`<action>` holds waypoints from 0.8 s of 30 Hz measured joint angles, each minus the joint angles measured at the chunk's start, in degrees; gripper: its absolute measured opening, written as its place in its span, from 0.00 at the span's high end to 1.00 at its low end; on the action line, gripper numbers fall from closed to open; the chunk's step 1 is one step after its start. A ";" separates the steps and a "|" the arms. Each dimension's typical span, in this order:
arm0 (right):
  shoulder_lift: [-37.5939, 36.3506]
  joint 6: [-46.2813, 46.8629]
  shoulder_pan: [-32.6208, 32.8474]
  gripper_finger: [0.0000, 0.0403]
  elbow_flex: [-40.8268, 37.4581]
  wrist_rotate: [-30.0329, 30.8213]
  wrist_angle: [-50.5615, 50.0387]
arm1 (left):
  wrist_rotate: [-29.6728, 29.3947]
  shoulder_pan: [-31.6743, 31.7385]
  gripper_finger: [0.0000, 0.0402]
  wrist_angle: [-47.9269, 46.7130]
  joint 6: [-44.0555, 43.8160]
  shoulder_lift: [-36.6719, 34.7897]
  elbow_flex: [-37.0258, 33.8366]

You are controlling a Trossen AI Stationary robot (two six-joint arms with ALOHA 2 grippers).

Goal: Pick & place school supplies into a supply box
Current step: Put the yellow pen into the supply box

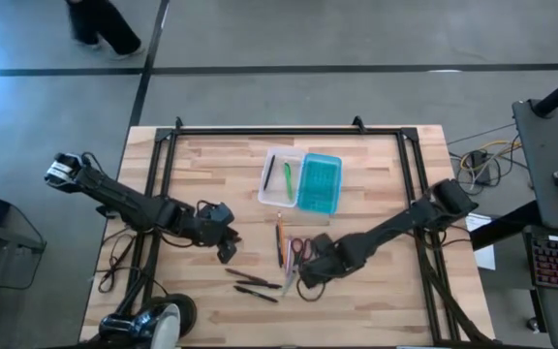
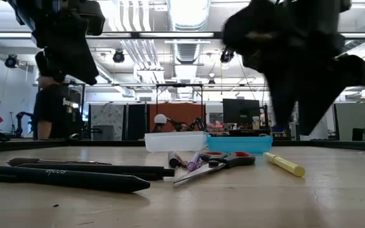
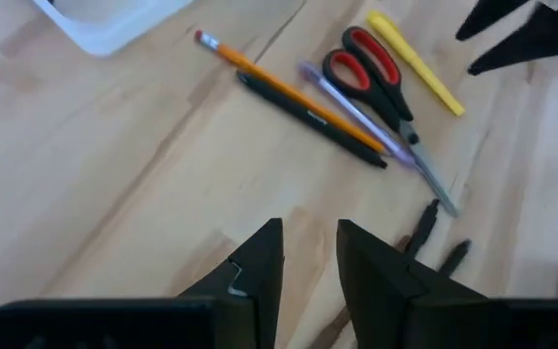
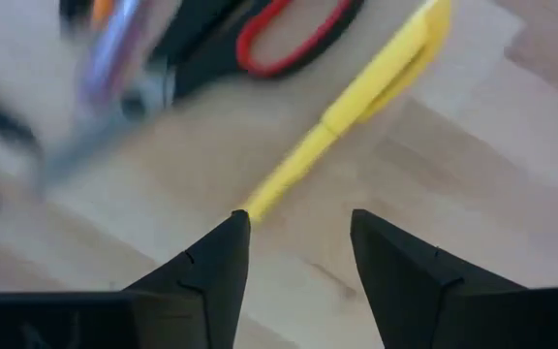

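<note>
The supply box (image 1: 281, 177) sits toward the table's far edge, its clear base holding a green marker (image 1: 287, 180) and a dark pen (image 1: 270, 173). Its teal lid (image 1: 319, 182) lies open to the right. Nearer lie an orange pencil (image 1: 280, 242), red-handled scissors (image 1: 298, 250), a yellow marker (image 4: 376, 82) and two dark pens (image 1: 256, 283). My right gripper (image 4: 294, 233) hovers open over the yellow marker's near end and touches nothing. My left gripper (image 3: 310, 242) hangs open above bare wood, left of the pile.
A black frame rail (image 1: 289, 129) borders the table's far and side edges. Bare wood lies on the left half of the table and along its near edge. A person (image 1: 105, 24) stands beyond the far edge. Cables (image 1: 482, 160) lie off the right side.
</note>
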 joint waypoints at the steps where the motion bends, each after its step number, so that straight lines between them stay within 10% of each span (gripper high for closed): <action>1: 0.00 3.39 -0.13 0.56 0.09 -0.81 0.18 | -0.08 0.20 0.79 0.00 0.50 -0.06 0.00; 24: 7.76 20.98 -1.12 0.56 9.77 -2.58 -4.82 | -0.03 1.16 0.79 -0.45 11.31 -0.72 0.00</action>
